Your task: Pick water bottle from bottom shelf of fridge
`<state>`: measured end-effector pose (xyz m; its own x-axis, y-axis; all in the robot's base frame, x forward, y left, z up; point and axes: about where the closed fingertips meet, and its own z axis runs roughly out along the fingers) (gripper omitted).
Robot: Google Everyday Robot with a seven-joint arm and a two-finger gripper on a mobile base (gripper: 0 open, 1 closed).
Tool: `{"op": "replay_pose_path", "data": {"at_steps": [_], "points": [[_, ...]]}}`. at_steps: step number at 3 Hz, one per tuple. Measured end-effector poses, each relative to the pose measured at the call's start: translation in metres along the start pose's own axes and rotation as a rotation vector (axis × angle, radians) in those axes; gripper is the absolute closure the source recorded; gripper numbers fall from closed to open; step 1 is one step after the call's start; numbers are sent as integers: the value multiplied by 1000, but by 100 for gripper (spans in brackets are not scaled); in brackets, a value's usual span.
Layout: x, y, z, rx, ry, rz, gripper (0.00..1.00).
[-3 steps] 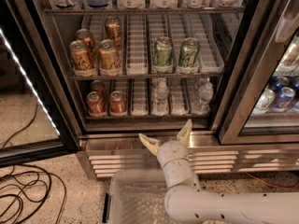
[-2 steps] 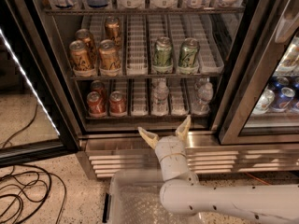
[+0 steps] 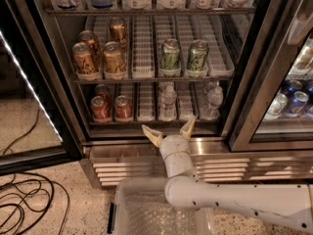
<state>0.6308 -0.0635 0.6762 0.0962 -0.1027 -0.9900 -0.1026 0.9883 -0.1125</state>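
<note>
The fridge (image 3: pixel 161 160) stands open in front of me. On its bottom shelf (image 3: pixel 146 123), a clear water bottle (image 3: pixel 167 102) with a white cap stands in the middle and another (image 3: pixel 212 102) to its right. My gripper (image 3: pixel 168 129) is open, with its cream fingers spread, just below and in front of the shelf's front rail, under the middle bottle. It holds nothing. The white arm reaches in from the lower right.
Red soda cans (image 3: pixel 111 108) stand at the left of the bottom shelf. Gold cans (image 3: pixel 98 58) and green cans (image 3: pixel 183 58) fill the shelf above. A clear plastic bin (image 3: pixel 146 209) sits below the arm. Black cables (image 3: pixel 24 199) lie on the floor at left. A closed glass door (image 3: pixel 288 82) is at right.
The gripper has shifted slightly left and forward towards the shelf's front rail, still open. The bottles and cans have not moved.
</note>
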Motion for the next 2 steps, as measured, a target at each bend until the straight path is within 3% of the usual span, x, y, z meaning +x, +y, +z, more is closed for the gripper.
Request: {"op": "replay_pose_path", "data": {"at_steps": [1,2], "points": [[2,5,18,-28,-9,43,0],[10,8,21,-18,-11,45,0]]}}
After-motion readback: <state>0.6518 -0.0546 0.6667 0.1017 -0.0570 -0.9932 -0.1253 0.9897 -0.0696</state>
